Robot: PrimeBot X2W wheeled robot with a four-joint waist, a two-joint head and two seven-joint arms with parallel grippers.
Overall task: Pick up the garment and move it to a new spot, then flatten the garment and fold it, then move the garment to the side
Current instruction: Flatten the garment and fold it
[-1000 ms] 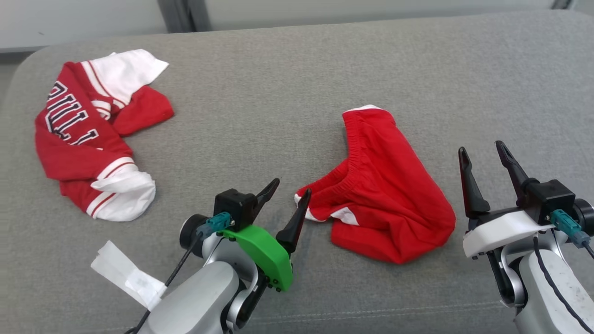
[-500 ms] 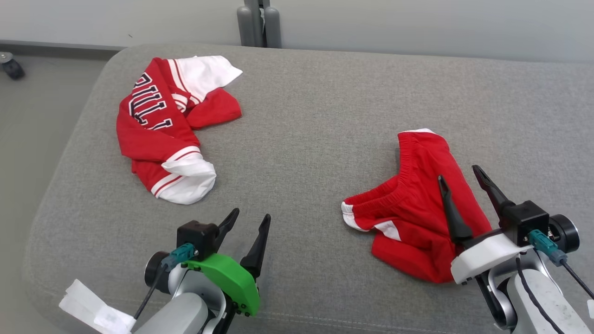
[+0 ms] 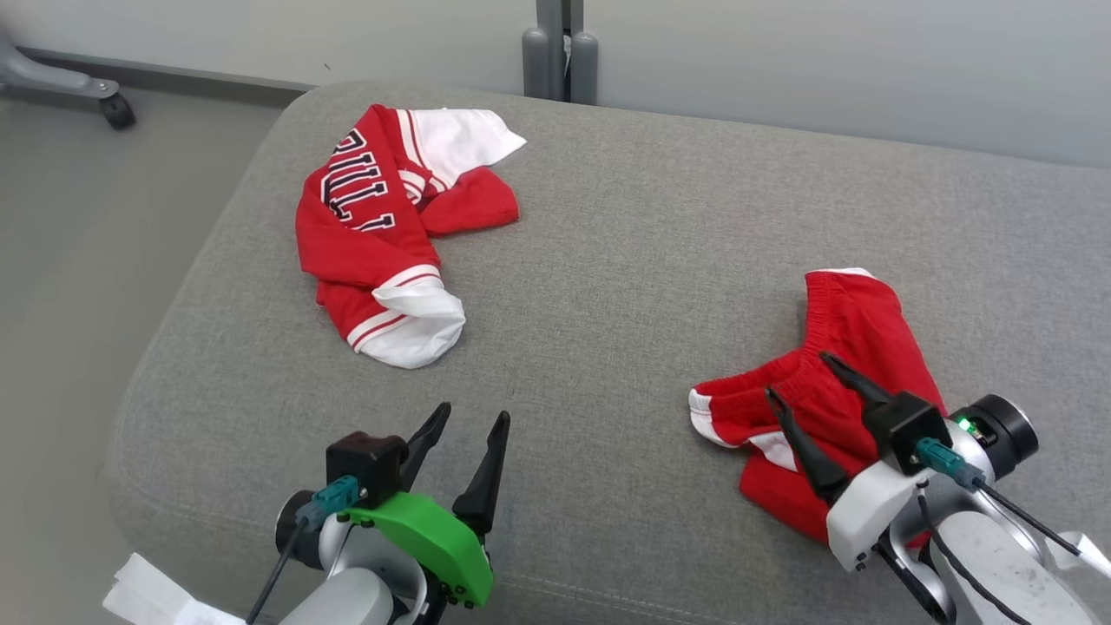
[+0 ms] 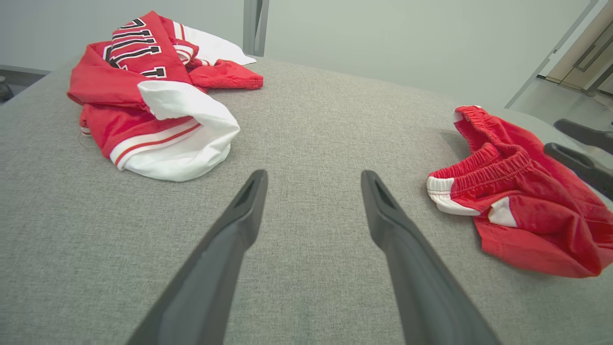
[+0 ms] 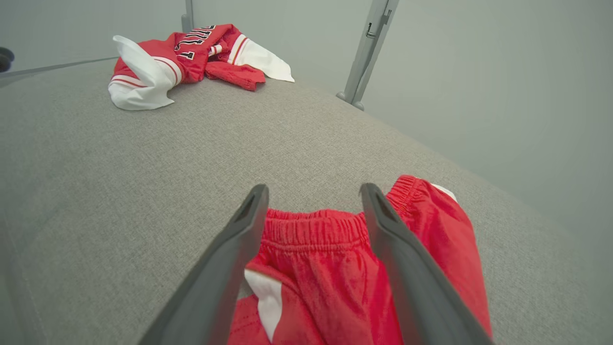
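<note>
The bright red soft sports shorts (image 3: 855,338), with white panels and a gathered elastic waistband, are lying crumpled on the near right part of the grey fabric cushion (image 3: 625,260). The right hand (image 3: 797,374) is standing over their near side with its two dark fingers spread wide, gripping nothing. The left hand (image 3: 473,411) is also standing open and empty over bare cushion at the near left, and a red and white lettered jersey (image 3: 373,226) is lying bunched at the far left.
</note>
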